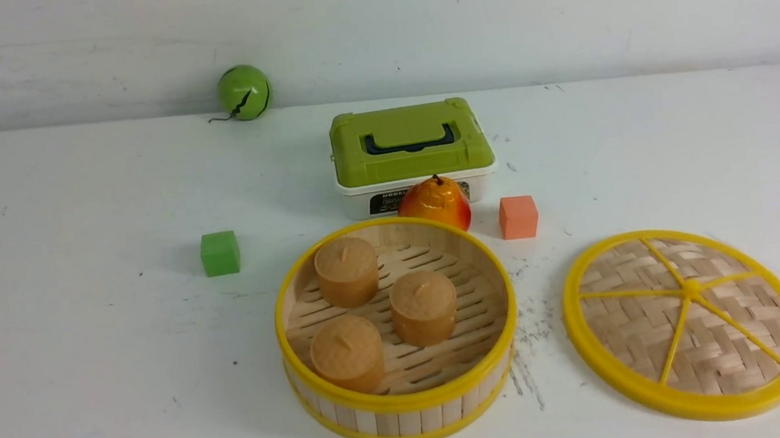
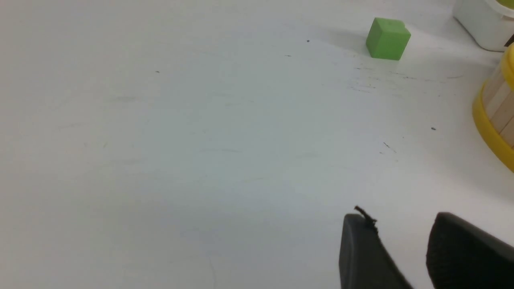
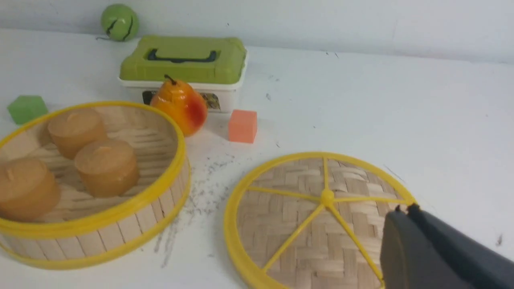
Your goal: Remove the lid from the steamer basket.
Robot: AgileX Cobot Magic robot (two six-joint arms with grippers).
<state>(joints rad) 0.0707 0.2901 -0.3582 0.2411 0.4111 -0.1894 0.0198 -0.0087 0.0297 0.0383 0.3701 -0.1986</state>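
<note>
The round, flat lid (image 1: 724,331) of woven pale bamboo is off the basket, lying on the white table (image 1: 90,344) just by the right hand (image 3: 405,210). It has a smooth, fat yellow rim and thin yellow spokes that meet at a little round knob. The right hand is closed, with its dark tips together and nothing in them.

Farther from that hand, between the two hands, sits the round steamer basket (image 1: 408,425) with pale bamboo slat walls and yellow rims. Three tan, round buns (image 1: 347,272) with tiny peaks are on its slotted floor.

The left hand (image 2: 401,216) is open and empty. A green cube (image 1: 220,253) is well ahead of it. An orange-pink cube (image 1: 518,217) is past the lid from the right hand. Farther off are a shiny orange and red pear (image 1: 435,204), a white box with a green lid (image 1: 412,146), and a green ball with dark lines (image 1: 245,92).

The pear hides some of the box's label. The right hand covers some of the lid in its wrist view, but they don't touch. The left wrist view cuts off most of the basket.
</note>
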